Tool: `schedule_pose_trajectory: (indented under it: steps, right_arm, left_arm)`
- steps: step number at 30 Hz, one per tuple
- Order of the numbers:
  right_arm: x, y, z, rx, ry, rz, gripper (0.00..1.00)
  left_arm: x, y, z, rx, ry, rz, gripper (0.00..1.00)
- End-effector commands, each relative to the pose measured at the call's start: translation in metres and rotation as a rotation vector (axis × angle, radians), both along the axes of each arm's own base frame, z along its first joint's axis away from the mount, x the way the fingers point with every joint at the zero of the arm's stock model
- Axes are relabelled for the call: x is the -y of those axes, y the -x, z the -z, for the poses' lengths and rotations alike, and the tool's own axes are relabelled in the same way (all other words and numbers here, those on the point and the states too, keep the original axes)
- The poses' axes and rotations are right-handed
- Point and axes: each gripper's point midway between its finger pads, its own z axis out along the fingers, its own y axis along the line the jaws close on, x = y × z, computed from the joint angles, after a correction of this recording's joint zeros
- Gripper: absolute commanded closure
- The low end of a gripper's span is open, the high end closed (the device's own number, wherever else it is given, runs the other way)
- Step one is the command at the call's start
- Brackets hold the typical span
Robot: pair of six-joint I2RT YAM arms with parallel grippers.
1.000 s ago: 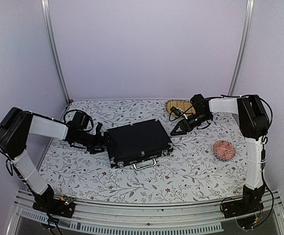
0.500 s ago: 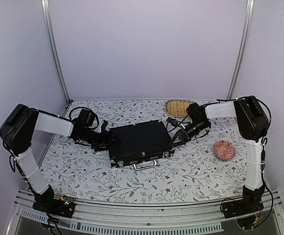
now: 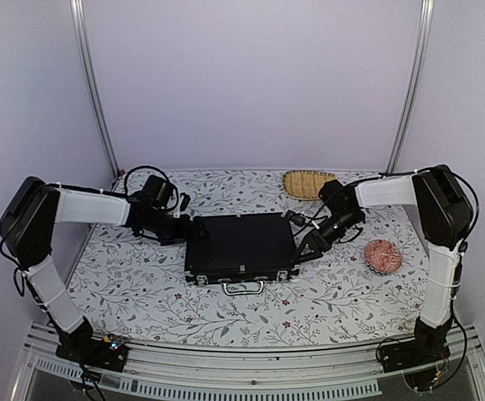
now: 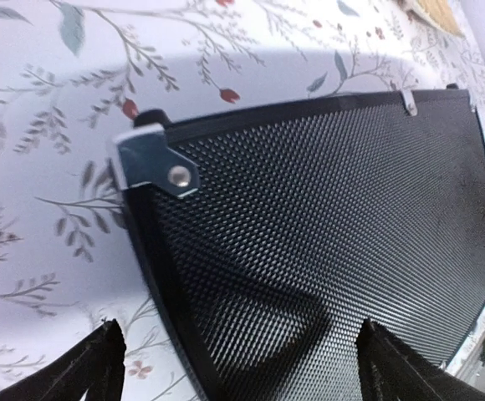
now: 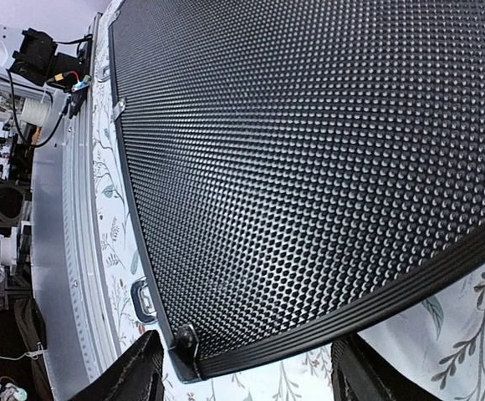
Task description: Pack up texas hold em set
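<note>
The black textured briefcase (image 3: 241,244) lies shut and flat in the middle of the floral table, its metal handle (image 3: 244,288) facing the near edge. My left gripper (image 3: 194,232) is open at the case's far left corner, its fingers wide apart over the lid (image 4: 326,234) by a metal corner plate (image 4: 155,163). My right gripper (image 3: 299,249) is open at the case's right edge, fingers spread on either side of its near right corner (image 5: 184,342). The lid fills the right wrist view (image 5: 309,167). Chips, cards, dice and discs are out of view.
A woven straw mat (image 3: 306,183) lies at the back right. A red patterned round dish (image 3: 383,256) sits right of the case. The table's metal front rail (image 5: 67,251) runs along the near edge.
The briefcase has turned from skewed to square with the table's front edge. My left gripper moved forward to its far left corner; my right gripper moved down along its right edge.
</note>
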Motion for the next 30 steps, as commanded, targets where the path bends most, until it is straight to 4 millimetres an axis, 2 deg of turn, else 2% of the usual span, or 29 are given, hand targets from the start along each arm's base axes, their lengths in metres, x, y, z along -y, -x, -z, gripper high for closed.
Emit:
schedule_pose_trajectory:
  steps: [1,4,7,9,11,12,13,16,18,20,23,24,30]
  right_arm:
    - [0.01,-0.008,-0.032,0.102,-0.047,0.006,0.31]
    - [0.024,-0.019,-0.044,0.167,-0.017,0.033,0.3]
    - [0.03,-0.031,-0.058,0.267,0.022,0.045,0.3]
    - [0.027,-0.041,-0.077,0.334,0.005,0.051,0.31]
    - [0.02,-0.052,-0.099,0.389,-0.035,0.056,0.32]
    - [0.016,-0.056,-0.107,0.408,-0.062,0.055,0.32]
    - [0.01,-0.058,-0.116,0.418,-0.098,0.05,0.33]
    - [-0.005,-0.062,-0.124,0.424,-0.175,0.031,0.36]
    - [-0.016,-0.058,-0.12,0.381,-0.214,0.013,0.38]
    - [-0.027,-0.053,-0.106,0.338,-0.228,-0.016,0.41]
    - [-0.042,-0.041,-0.086,0.305,-0.206,-0.059,0.45]
    - [-0.046,-0.039,-0.079,0.304,-0.187,-0.067,0.46]
    - [-0.059,-0.026,-0.054,0.253,-0.146,-0.096,0.51]
  left_arm:
    - [-0.044,-0.015,-0.057,0.208,-0.228,-0.106,0.03]
    - [-0.068,-0.015,-0.096,0.346,-0.393,-0.164,0.03]
    - [-0.078,-0.01,-0.135,0.494,-0.545,-0.205,0.03]
    - [-0.071,-0.006,-0.152,0.565,-0.532,-0.183,0.03]
    - [-0.046,-0.001,-0.159,0.601,-0.407,-0.082,0.06]
    - [-0.03,0.005,-0.158,0.597,-0.333,-0.009,0.14]
    - [-0.016,0.013,-0.156,0.589,-0.266,0.059,0.26]
    - [0.01,0.041,-0.139,0.514,-0.139,0.209,0.54]
    - [0.02,0.063,-0.127,0.472,-0.078,0.283,0.67]
    - [0.028,0.089,-0.114,0.432,-0.022,0.356,0.79]
    - [0.033,0.117,-0.096,0.381,0.012,0.407,0.95]
    - [0.033,0.123,-0.089,0.362,0.013,0.412,1.0]
    - [0.036,0.147,-0.054,0.296,-0.01,0.411,1.0]
